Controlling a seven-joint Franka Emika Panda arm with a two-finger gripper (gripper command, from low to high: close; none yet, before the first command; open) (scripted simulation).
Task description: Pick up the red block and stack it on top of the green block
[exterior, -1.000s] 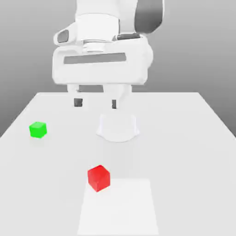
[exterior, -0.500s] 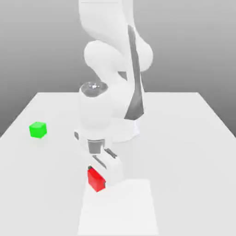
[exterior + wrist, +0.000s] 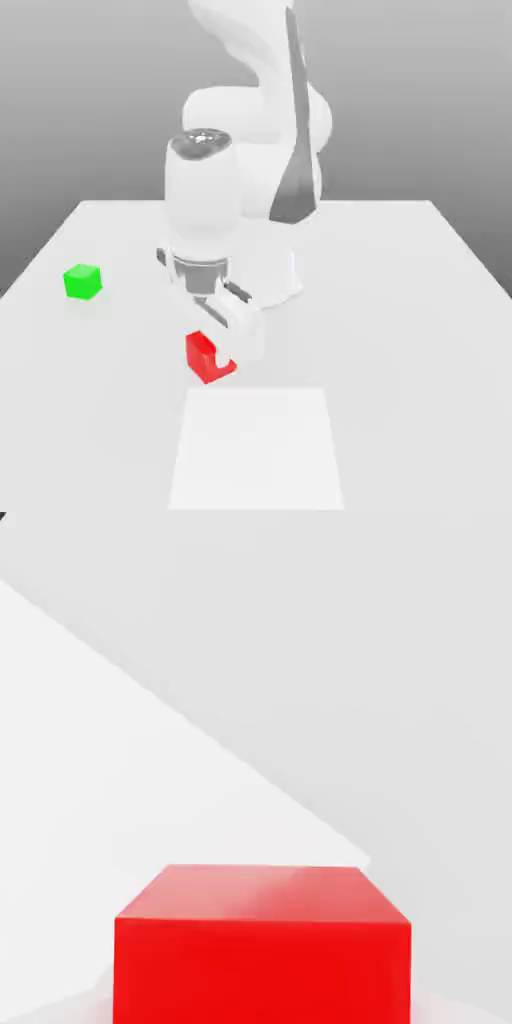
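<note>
Gripper [image 3: 222,350] apparently pinching red block [image 3: 203,357]; lift straight, carry level toward green block [image 3: 82,281], centre above before lowering

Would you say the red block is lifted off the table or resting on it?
Cannot tell for certain; the red block sits at the gripper, which partly hides it.

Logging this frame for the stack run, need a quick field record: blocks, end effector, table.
red block: at the end effector, partly hidden by it in the exterior view
green block: alone on the table, toward the exterior view's left, apart from the arm
end effector: low, at the red block; finger state unclear
table: white
stack: not done
</note>
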